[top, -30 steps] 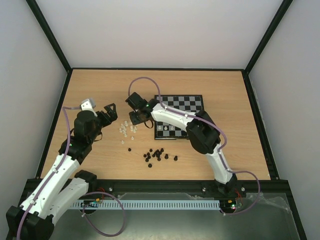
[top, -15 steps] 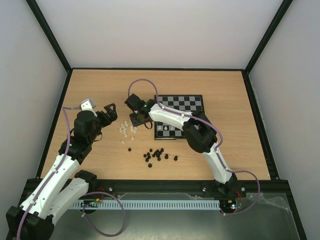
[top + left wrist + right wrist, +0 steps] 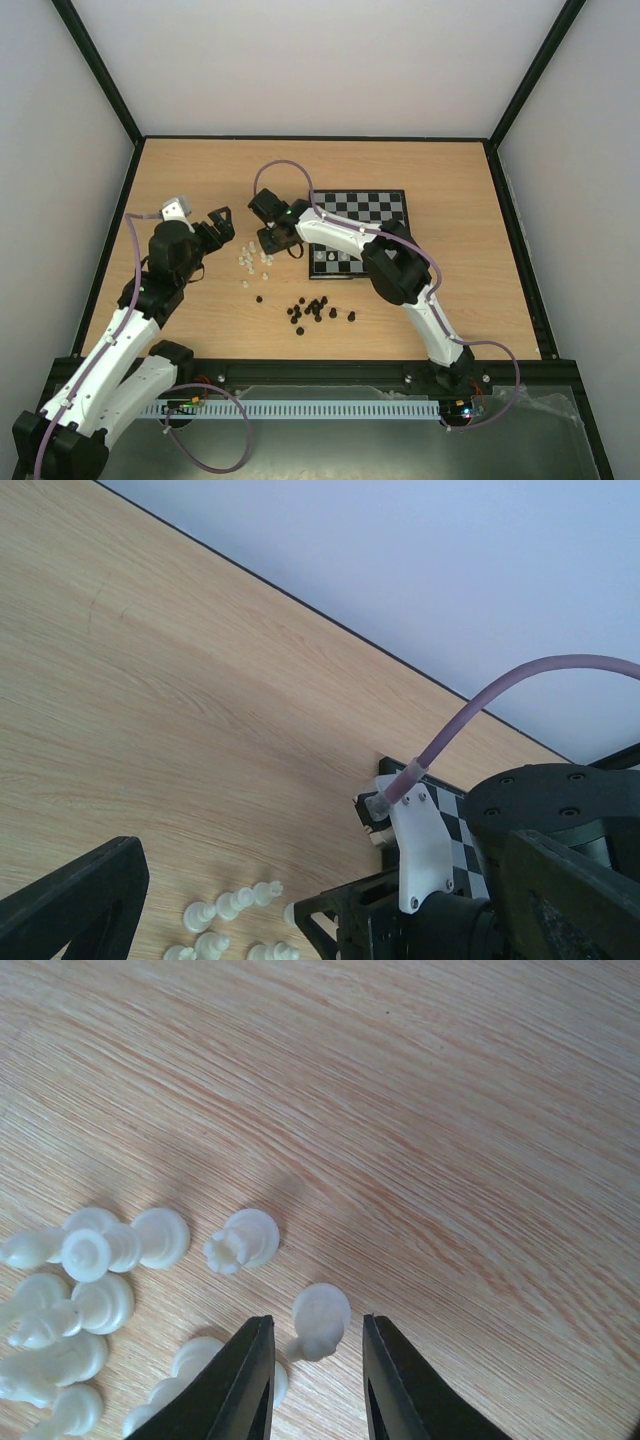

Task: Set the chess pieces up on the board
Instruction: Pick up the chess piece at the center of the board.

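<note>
Since the earlier frame the right arm's elbow point(image 3: 390, 268) had swung slightly left. The right gripper point(image 3: 318, 1328) had narrowed its black jaws around one small, glossy cream plastic chess piece point(image 3: 321, 1312) lying on the pale, grained wooden table point(image 3: 470, 1110); they seemed not quite to touch it. The other cream chess pieces point(image 3: 160, 1237) lay clustered beside it, left of the flat black-and-white checked board point(image 3: 378, 206). The left gripper point(image 3: 223, 224) gaped wide, holding nothing.

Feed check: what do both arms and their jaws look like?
The left arm and right arm have white shells with black joints. A mauve cable runs along each. The jaws are black and flat-sided. A small white-grey box sits atop the left wrist.
</note>
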`<state>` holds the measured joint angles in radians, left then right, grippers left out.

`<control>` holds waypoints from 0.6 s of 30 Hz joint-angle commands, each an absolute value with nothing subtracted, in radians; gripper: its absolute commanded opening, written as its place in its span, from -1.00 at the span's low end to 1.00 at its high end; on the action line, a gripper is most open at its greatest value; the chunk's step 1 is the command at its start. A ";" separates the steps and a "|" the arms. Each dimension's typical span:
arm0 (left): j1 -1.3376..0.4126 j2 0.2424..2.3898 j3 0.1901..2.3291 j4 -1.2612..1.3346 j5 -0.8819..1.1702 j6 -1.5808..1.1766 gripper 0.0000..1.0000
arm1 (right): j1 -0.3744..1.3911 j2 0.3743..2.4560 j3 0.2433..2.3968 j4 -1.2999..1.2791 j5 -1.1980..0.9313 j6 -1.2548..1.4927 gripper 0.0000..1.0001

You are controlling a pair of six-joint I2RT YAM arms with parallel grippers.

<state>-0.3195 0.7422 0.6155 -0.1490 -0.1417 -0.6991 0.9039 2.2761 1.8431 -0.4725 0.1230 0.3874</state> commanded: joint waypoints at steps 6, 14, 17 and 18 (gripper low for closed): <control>-0.310 0.754 0.632 -0.152 -0.150 -0.689 0.99 | 0.908 2.301 1.885 -0.521 0.119 0.373 -0.54; -0.309 0.753 0.631 -0.150 -0.149 -0.689 0.99 | 0.908 2.315 1.898 -0.532 0.119 0.371 -0.60; -0.310 0.755 0.630 -0.150 -0.149 -0.689 0.99 | 0.908 2.327 1.909 -0.540 0.118 0.370 -0.62; -0.310 0.755 0.629 -0.150 -0.148 -0.689 0.99 | 0.907 2.329 1.912 -0.541 0.117 0.370 -0.62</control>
